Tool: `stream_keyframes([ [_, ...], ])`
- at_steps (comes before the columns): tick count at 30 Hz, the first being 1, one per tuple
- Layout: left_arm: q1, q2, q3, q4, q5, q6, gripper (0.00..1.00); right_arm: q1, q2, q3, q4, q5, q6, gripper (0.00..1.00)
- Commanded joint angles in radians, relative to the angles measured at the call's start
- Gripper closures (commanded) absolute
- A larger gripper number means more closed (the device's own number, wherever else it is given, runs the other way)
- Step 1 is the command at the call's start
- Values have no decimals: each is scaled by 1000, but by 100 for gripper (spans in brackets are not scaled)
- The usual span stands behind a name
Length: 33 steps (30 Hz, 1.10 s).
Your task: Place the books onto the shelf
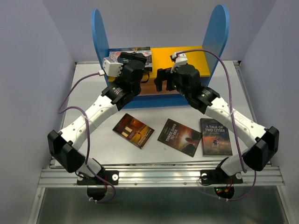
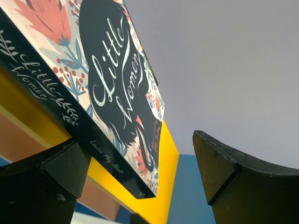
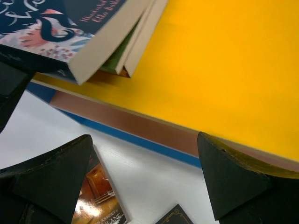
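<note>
The shelf (image 1: 216, 32) stands at the far side of the table (image 1: 93, 100), its two tall blue side panels rising either side of the yellow top board (image 1: 191, 58). On the left part of that board lies a stack of books (image 3: 117, 51) with Little Women (image 2: 112, 79) on top, face up, its near corner jutting past the shelf's front edge; the page edges of further books show beneath it. The left hand (image 1: 135, 59) hovers at this stack above the left end of the shelf, its fingers (image 2: 51, 182) spread wide and gripping nothing, one finger just under the jutting spine and the other well off to the side in open air. The right hand (image 1: 163, 80) sits just in front of the middle of the shelf, level with the yellow board, also wide open and empty. Below the yellow board, the right wrist view shows the brownish-pink middle board (image 3: 131, 119) and the blue base (image 3: 154, 145). Three more books lie flat on the table in front of the shelf, in a loose row well apart from it: a reddish-brown book (image 1: 133, 130) on the left, Three Days to See (image 1: 179, 136) in the middle, and A Tale of Two Cities (image 1: 216, 136) on the right.
</note>
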Motion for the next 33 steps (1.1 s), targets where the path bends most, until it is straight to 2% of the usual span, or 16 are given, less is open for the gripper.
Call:
stream_keyframes([
  [1, -4, -73, -11, 59, 56, 72, 2, 0, 53, 112, 24, -138, -91, 0],
  [3, -4, -87, -32, 79, 59, 91, 2, 0, 73, 140, 25, -172, -107, 1],
  [9, -1, -96, -50, 84, 76, 117, 1, 0, 135, 221, 24, -253, -145, 18],
  [13, 5, -93, -66, 101, 108, 135, 1, 0, 167, 258, 24, -304, -164, 23],
  [17, 13, -88, -77, 99, 130, 143, 1, 0, 202, 302, 25, -325, -185, 29],
  [22, 30, -100, -95, 101, 171, 160, 1, 0, 231, 336, 21, -330, -197, 42],
  [31, 40, -214, -175, 105, 202, 226, 1, 0, 283, 394, 34, -355, -179, 50],
  [33, 42, -242, -207, 111, 194, 240, 4, 0, 291, 401, 44, -346, -167, 51],
])
